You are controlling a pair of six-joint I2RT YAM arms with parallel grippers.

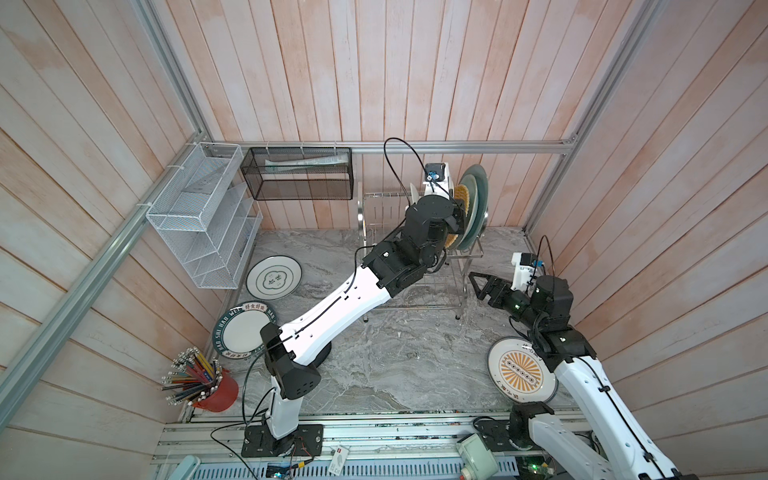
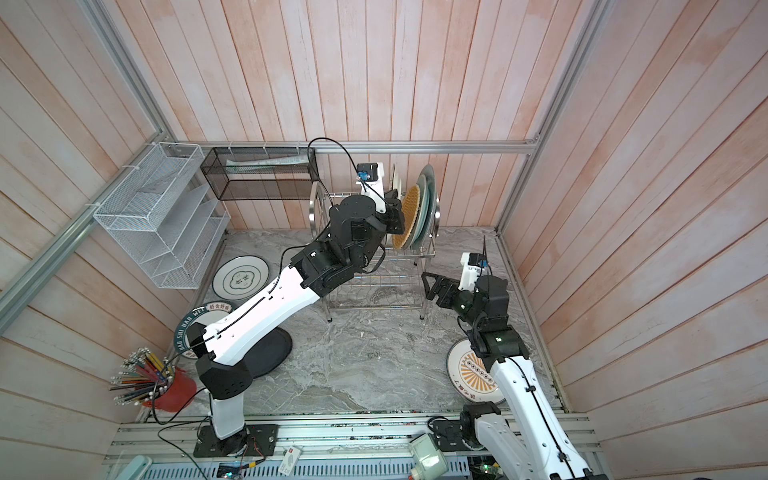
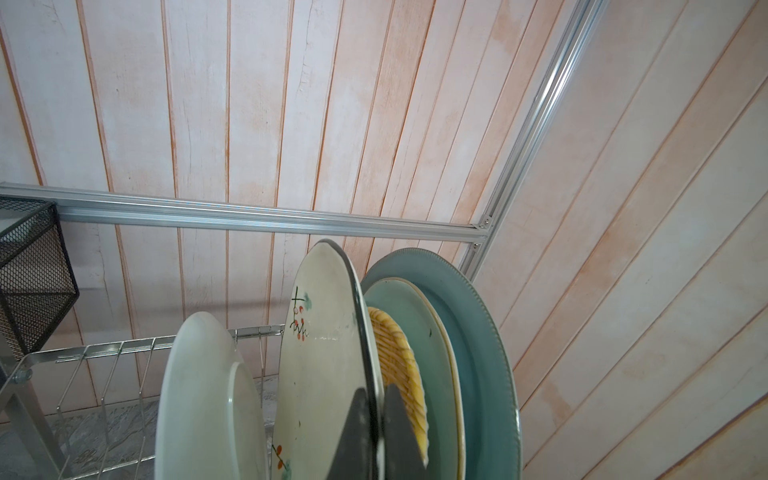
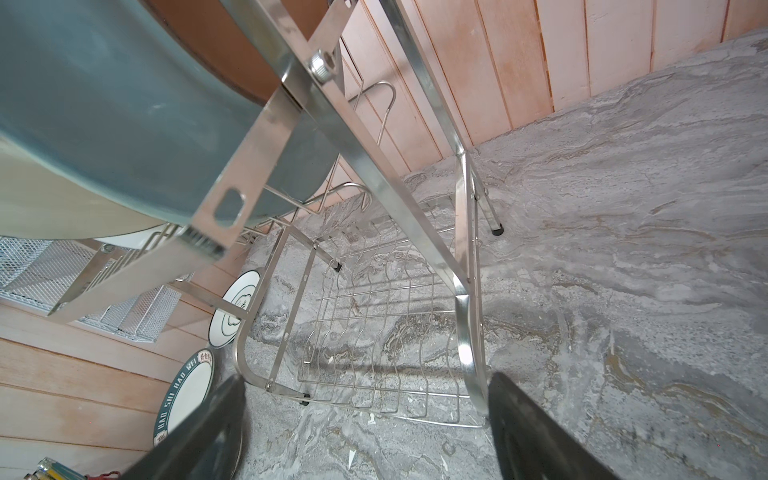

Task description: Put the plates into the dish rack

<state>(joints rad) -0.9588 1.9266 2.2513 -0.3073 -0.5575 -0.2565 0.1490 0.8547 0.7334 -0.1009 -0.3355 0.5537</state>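
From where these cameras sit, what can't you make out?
1. Black round plate on the grey marble table: mostly under the left arm in the top left view.
2. Whether the cream floral plate, pinched by the left claw, sits between pegs of the steel wire dish rack: its bottom is cut off in the left wrist view; the arm blocks it from above.
3. White orange-sunburst plate: right arm covers its edge in both top views.

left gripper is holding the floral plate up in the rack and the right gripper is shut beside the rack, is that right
Not quite: the right gripper is open, not shut. The right wrist view shows its jaws spread wide beside the dish rack, gripping nothing. The left gripper does hold the cream floral plate there.
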